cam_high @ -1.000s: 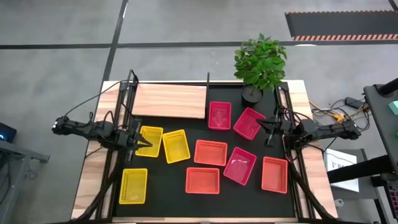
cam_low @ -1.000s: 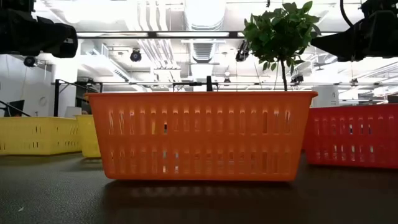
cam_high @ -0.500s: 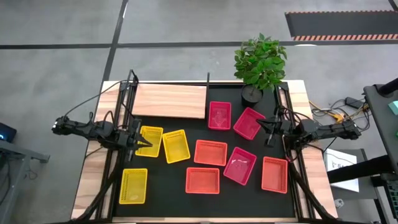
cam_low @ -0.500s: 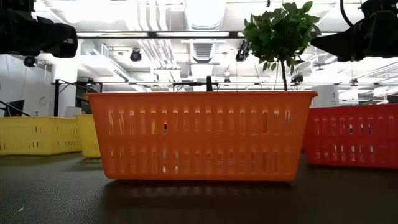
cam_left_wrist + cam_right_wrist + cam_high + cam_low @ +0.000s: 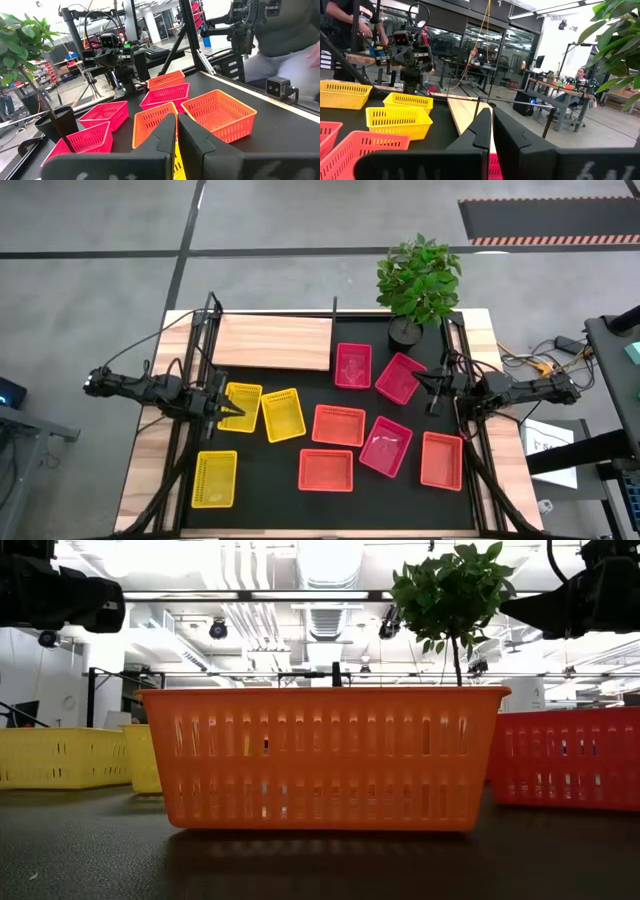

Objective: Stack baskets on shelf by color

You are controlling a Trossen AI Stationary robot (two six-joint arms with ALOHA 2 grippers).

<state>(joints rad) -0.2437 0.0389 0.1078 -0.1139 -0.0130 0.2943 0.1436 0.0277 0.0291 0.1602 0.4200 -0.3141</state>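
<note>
Nine baskets sit on their bases on the black mat. Three are yellow [image 5: 240, 407] [image 5: 283, 414] [image 5: 215, 478], three orange [image 5: 339, 425] [image 5: 326, 469] [image 5: 442, 460] and three pinkish-red [image 5: 353, 365] [image 5: 400, 377] [image 5: 386, 446]. The light-wood shelf [image 5: 272, 342] lies bare at the far left. My left gripper [image 5: 232, 412] is shut and hovers over the left yellow basket; its fingers show in the left wrist view [image 5: 176, 132]. My right gripper [image 5: 430, 395] is shut and empty, raised beside the pinkish-red basket at the right; it shows in the right wrist view [image 5: 491, 125].
A potted plant [image 5: 415, 285] stands at the mat's far right corner. Black frame rails [image 5: 200, 370] run along both sides of the mat. In the low view one orange basket [image 5: 325, 755] fills the middle. A person [image 5: 280, 45] sits beyond the table's right side.
</note>
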